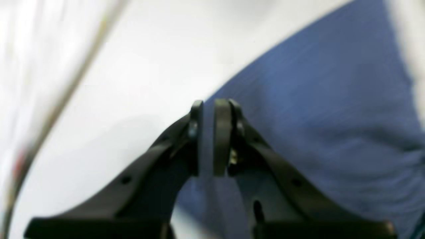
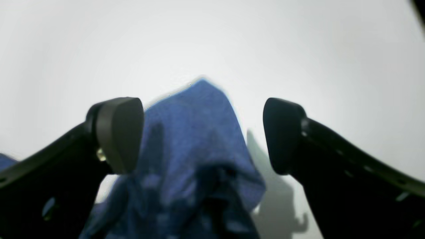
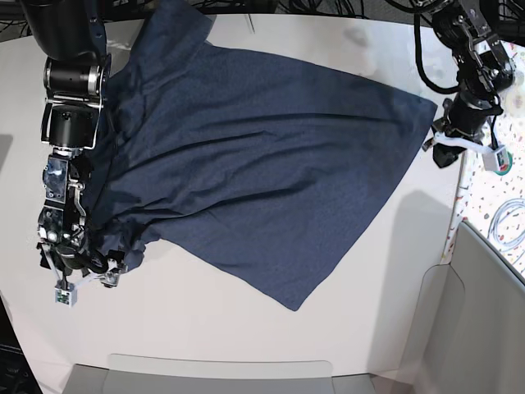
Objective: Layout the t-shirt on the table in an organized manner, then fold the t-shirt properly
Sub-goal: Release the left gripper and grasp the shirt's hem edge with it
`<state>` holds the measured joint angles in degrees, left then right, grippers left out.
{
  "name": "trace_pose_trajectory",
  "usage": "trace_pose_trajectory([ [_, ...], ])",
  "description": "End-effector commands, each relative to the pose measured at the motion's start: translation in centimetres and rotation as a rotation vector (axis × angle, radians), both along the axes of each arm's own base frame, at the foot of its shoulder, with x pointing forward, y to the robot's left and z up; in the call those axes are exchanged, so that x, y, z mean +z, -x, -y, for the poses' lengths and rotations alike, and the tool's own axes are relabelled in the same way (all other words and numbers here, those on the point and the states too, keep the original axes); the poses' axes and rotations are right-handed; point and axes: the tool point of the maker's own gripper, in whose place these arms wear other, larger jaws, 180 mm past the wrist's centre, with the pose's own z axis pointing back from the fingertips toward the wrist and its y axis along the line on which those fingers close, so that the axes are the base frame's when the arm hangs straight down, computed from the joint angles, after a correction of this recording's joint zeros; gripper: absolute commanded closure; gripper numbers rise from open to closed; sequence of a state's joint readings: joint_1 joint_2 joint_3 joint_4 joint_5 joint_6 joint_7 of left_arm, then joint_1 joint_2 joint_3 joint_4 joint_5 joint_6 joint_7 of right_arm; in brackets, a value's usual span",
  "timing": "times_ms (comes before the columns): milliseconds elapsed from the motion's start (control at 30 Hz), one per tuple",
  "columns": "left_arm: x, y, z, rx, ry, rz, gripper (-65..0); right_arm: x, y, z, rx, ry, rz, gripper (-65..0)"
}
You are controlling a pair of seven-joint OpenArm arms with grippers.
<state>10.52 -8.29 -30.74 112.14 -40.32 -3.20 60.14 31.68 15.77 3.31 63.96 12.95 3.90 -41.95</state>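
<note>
Navy cloth, the t-shirt, lies skewed across the white surface. Left pincer hovers shut near its corner; right pincer stands spread over a bunched sleeve. Risk: one-sided pulling drags fresh wrinkles.

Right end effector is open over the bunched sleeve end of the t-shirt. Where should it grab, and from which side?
Grip the raised ridge of the t-shirt that stands between the fingers of the open right end effector. Come straight down from above: the cloth peaks here off the table, so the pads can close across the fold.
</note>
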Motion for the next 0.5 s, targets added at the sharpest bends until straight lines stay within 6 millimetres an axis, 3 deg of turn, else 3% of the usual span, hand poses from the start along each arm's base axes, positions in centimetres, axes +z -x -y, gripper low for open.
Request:
trace_pose_trajectory([
  [0, 0.9, -0.1, 0.2, -0.005, -0.012, 0.028, -5.2, 3.1, -0.7, -0.8, 0.025, 0.005, 0.086, -55.1],
  [67, 1.6, -0.6, 0.6, -0.009, -0.011, 0.053, -5.3, 3.8, 0.6, -1.5, 0.047, 0.026, 0.102, -55.1],
  [100, 2.3, -1.8, 1.5, -0.038, -0.005, 0.078, -5.3, 3.9, 1.5, -2.0, 0.06, 0.033, 0.105, -55.1],
  [300, 2.6, -8.2, 8.7, -0.321, 0.022, 0.071, -5.0, 3.2, 7.1, -4.8, 0.105, 0.026, 0.075, -53.2],
  [367, 2.8, -10.5, 10.0, -0.36, 0.042, 0.073, -5.0, 2.7, 9.1, -5.4, 0.104, 0.008, 0.043, -44.2],
  [467, 3.0, -13.7, 11.6, -0.402, 0.076, 0.065, -5.0, 2.6, 11.2, -5.6, 0.091, -0.004, 0.027, -18.2],
])
